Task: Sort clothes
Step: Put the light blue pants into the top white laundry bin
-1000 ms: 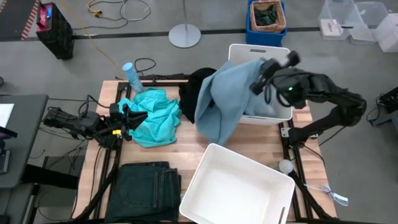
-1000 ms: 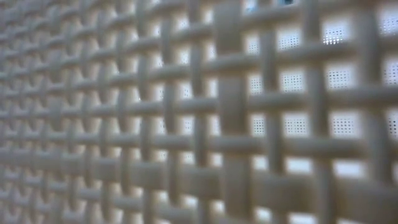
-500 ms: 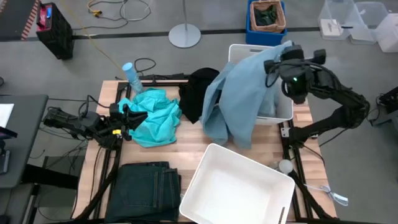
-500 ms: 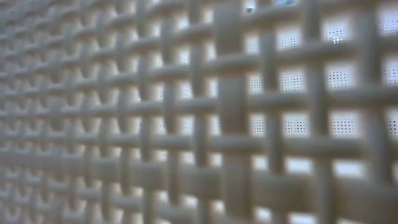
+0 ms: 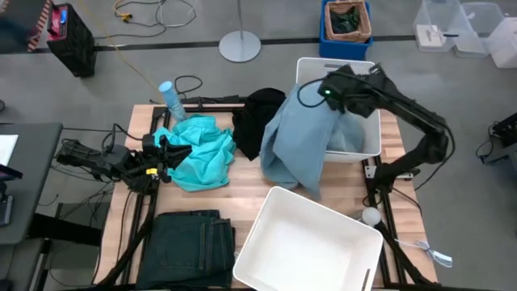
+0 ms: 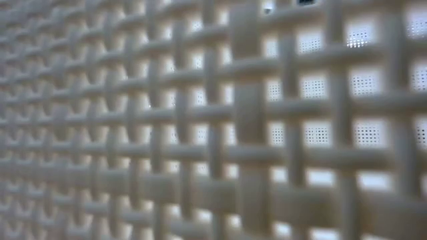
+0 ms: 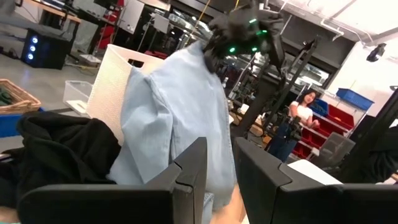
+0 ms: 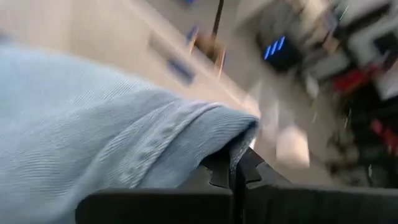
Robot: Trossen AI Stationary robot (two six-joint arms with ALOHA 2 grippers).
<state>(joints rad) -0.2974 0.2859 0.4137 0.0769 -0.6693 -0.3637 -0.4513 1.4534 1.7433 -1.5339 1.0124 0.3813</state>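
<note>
The right gripper [image 5: 329, 87] swung leftward, dragging the pale denim piece [image 5: 300, 137] (still clamped).

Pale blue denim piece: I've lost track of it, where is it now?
In the high view, the denim piece hangs from the right hand, draped over the near rim of the far white bin, beside the black top.

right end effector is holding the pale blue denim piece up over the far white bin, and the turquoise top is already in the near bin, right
Not quite. The right end effector does hold the pale blue denim piece above the far white bin, but the turquoise top is not in the near bin. The high view shows it lying on the table by the left end effector.
</note>
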